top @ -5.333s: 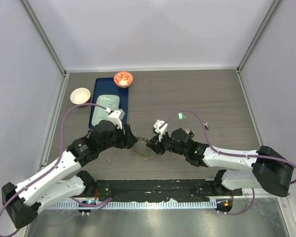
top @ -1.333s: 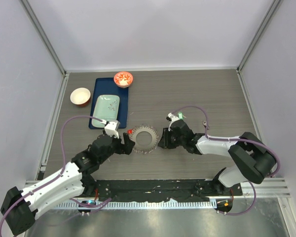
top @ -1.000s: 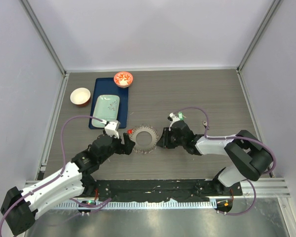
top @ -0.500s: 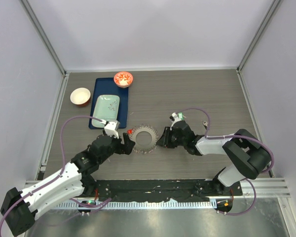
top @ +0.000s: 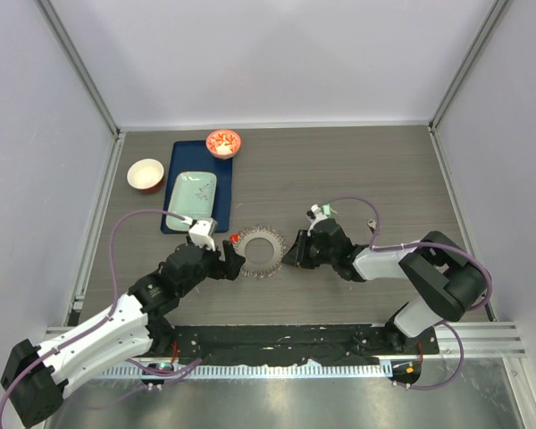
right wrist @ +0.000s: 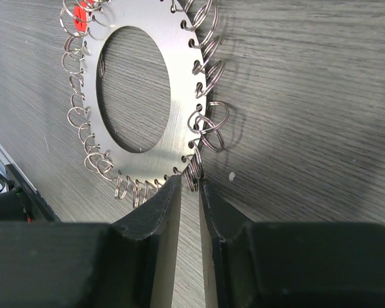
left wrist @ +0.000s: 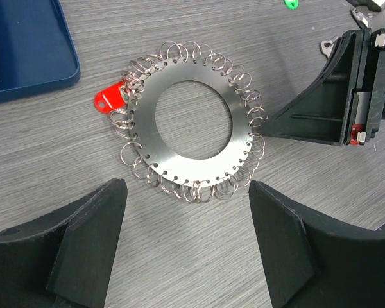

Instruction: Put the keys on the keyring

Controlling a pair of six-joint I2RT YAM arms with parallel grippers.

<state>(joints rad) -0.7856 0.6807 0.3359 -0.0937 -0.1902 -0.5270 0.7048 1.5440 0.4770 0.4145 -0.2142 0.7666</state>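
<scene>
The keyring, a flat silvery disc rimmed with split rings, lies flat on the table between my grippers. It also shows in the left wrist view and the right wrist view. A red key sits at its left rim. A green key lies by my right wrist. A dark key is visible beyond my right gripper. My left gripper is open and empty just left of the ring. My right gripper is pinched nearly shut on split rings at the ring's right rim.
A blue tray with a pale green dish lies at the back left; its corner shows in the left wrist view. An orange-red bowl and a white bowl stand beside it.
Since 5.3 s ago the keyring has come to lie farther back and both grippers have shifted. In the last second my right gripper edged left onto its rim; the left arm stayed still.
</scene>
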